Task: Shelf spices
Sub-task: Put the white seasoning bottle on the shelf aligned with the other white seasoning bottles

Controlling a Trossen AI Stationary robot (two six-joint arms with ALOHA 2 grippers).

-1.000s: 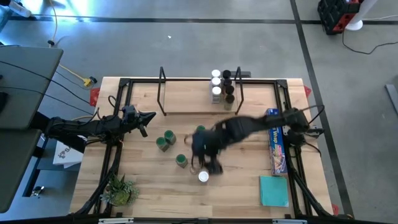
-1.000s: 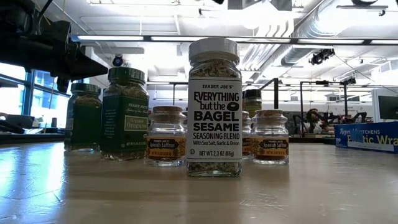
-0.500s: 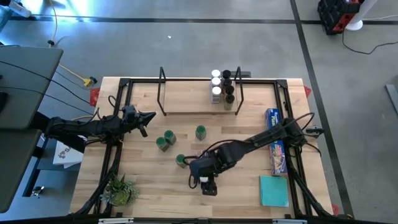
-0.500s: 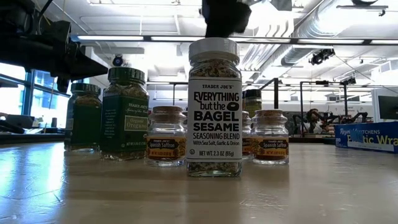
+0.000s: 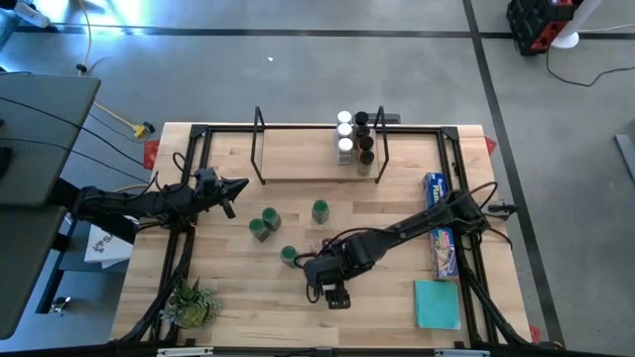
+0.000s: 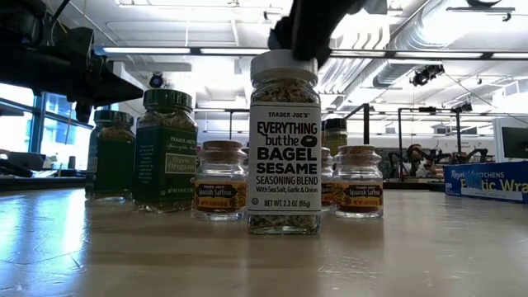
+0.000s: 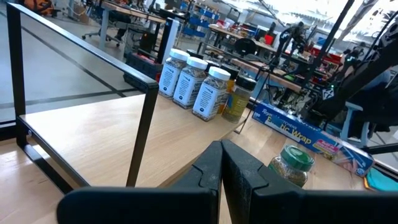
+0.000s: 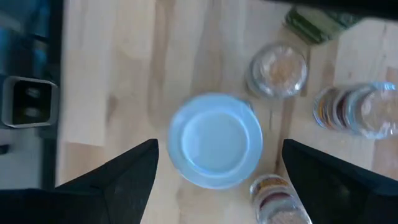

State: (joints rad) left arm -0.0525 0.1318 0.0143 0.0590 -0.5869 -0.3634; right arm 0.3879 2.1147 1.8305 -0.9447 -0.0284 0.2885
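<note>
Currently the right gripper (image 8: 214, 165) is held directly above the white-lidded bagel seasoning jar (image 6: 284, 142), near the table's front edge; its fingers (image 8: 118, 180) are spread wide on either side of the lid, with clear gaps visible, so nothing is grasped. In the low view a dark part of that gripper is seen just over the lid; contact cannot be told.

Small clear saffron jars (image 6: 220, 180) are stood just beside and behind the seasoning jar. Green-lidded jars (image 5: 264, 223) are grouped on the wooden table (image 5: 228, 297) left of centre, one more (image 5: 319, 210) nearer the shelf.

The shelf (image 5: 298, 164) is set along the table's far edge; several jars (image 5: 354, 136) with white and dark lids are already clustered at its right end, by the right hoop.

The left gripper (image 7: 221, 163) is parked at the table's left side, fingers pressed together, nothing held.

A blue plastic-wrap box (image 5: 441, 225) is laid along the right side, a teal cloth (image 5: 437, 303) in front of it, a small plant (image 5: 189, 302) at the front-left corner.
</note>
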